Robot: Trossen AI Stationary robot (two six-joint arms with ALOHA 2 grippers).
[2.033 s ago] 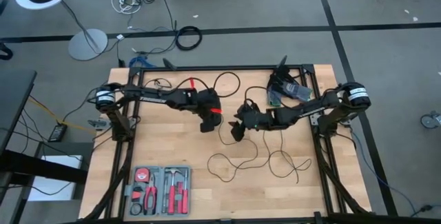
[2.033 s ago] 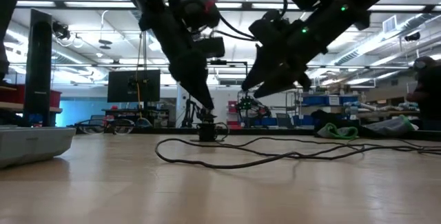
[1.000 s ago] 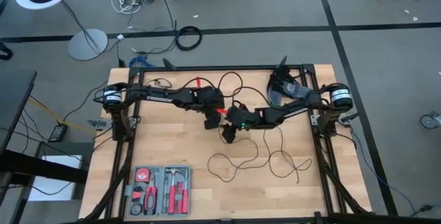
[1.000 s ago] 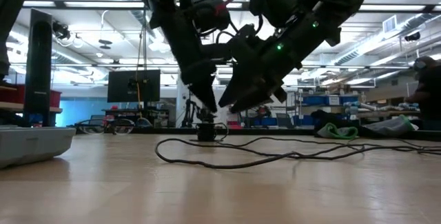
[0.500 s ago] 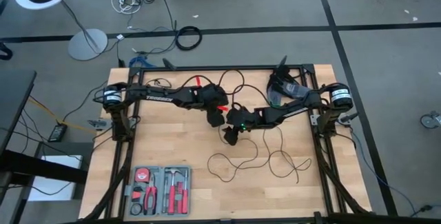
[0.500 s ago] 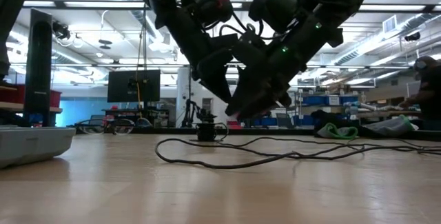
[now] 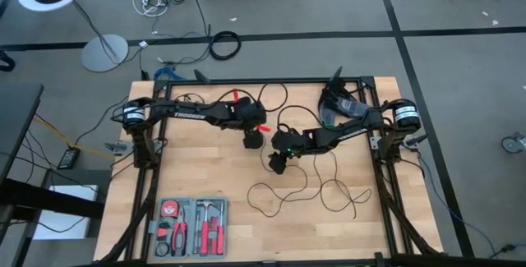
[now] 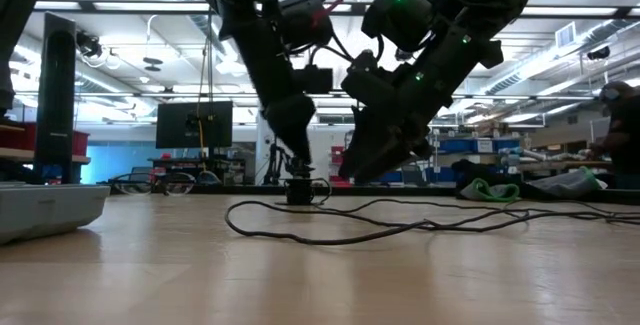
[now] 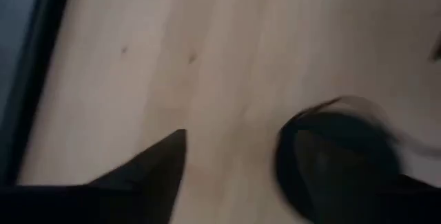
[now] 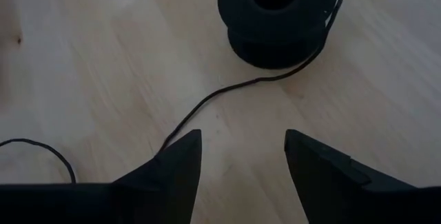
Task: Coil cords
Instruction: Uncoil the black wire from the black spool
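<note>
Table: your light wooden table [image 7: 205, 181] fills the black frame, with grey floor around it.
Tool tray: look at the near left corner for the tool tray [image 7: 193, 227] with red-handled tools.
Left gripper: your left gripper [image 7: 252, 140] hangs near mid-table; its wrist view shows the fingers [image 9: 148, 172] parted, gripping nothing, with the spool [image 9: 337, 151] just beyond one finger.
Cord: your thin black cord [image 7: 306, 190] lies in loose loops on the wood, right of centre.
Spool: it sits on the table [image 10: 274, 18], cord trailing from it.
Right gripper: your right gripper [image 10: 242, 156] stands part open and empty, the cord lying between its fingers.
</note>
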